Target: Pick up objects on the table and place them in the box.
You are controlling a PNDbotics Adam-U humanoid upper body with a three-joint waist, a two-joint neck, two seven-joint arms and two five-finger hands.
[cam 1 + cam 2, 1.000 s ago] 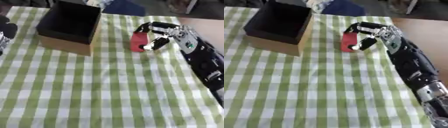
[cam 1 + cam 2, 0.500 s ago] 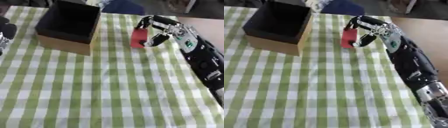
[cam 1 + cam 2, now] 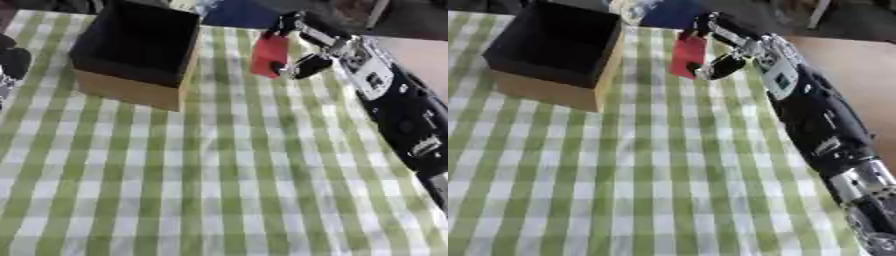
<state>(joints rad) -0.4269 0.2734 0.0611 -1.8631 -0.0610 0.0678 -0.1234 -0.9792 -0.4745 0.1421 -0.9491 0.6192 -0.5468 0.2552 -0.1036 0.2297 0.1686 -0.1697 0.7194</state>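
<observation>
Now, left eye view: right arm enters from the lower right edge and runs diagonally up to the far middle of the table, which is covered in a green-and-white check cloth. Right hand sits at the arm's far end, wrist bent toward the left, fingers curled over the top of a red block and thumb closing on its lower right side. Block is pinched between them, upright, slightly tilted; it is lifted clear of the cloth. Box, black inside with tan outer walls, stands open to the left of the block, apart from it. Left hand shows only as a dark shape at the left edge, near the box's left side; finger state cannot be told.

Right eye view: the same pose seen from slightly further right. Forearm fills more of the right side, silver joint visible near the lower right corner. Fingers arch over the block's upper edge; thumb presses from below right. Left hand not seen in this view.
</observation>
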